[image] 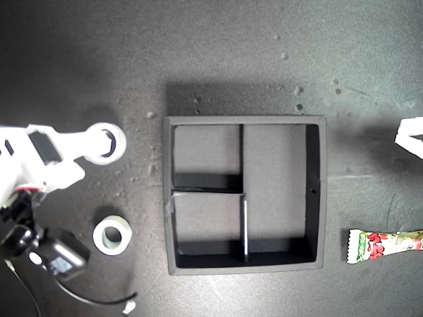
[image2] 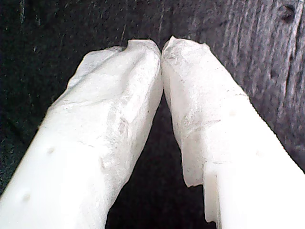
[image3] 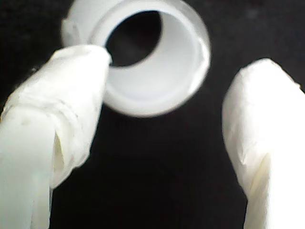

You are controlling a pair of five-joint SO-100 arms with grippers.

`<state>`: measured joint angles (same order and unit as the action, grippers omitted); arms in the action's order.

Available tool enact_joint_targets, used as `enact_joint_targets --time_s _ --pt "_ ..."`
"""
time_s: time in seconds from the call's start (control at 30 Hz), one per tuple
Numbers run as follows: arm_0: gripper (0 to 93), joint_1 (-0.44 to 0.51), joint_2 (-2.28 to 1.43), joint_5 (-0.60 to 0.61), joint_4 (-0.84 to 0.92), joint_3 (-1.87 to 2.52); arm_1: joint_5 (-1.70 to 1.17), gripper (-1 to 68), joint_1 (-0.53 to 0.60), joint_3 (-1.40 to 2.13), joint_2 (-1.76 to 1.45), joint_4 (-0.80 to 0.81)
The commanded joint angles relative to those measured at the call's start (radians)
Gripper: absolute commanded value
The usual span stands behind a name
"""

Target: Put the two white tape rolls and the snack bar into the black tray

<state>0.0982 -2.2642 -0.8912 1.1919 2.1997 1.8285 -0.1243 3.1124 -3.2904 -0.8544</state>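
Tape rolls first. Exterior view: one white tape roll sits at the tip of my second gripper toward the exterior view's left, above the table. The other, flatter tape roll lies flat on the table below it, near the black tray's outer wall but apart from it. Black tray sits mid-scene, square, three compartments, none holding anything. Snack bar lies on the table at the exterior view's right edge, well apart from the tray, partly cut off. A white arm part shows at that same edge, above the snack bar.

First wrist view: my first gripper has its two white fingers meeting at the tips, nothing between them; dark table beneath.

Second wrist view: my second gripper stands wide open. One finger reaches the rim of the thick roll, its tip at the hole; the other finger stands apart from the roll. Not clamped on it.
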Motion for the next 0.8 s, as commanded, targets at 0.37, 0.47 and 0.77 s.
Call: enact_joint_targets --time_s 0.37,0.47,0.77 --pt "18.2 0.02 0.166 -0.095 -0.087 0.025 -0.015 -0.4 0.02 0.012 -0.006 0.008" --pt "18.2 0.028 0.202 -0.103 -0.115 0.035 -0.014 -0.3 0.02 0.012 -0.006 0.008" --pt "18.8 0.012 0.371 -0.115 -0.189 0.038 -0.037 -0.3 0.021 0.012 -0.006 0.028"
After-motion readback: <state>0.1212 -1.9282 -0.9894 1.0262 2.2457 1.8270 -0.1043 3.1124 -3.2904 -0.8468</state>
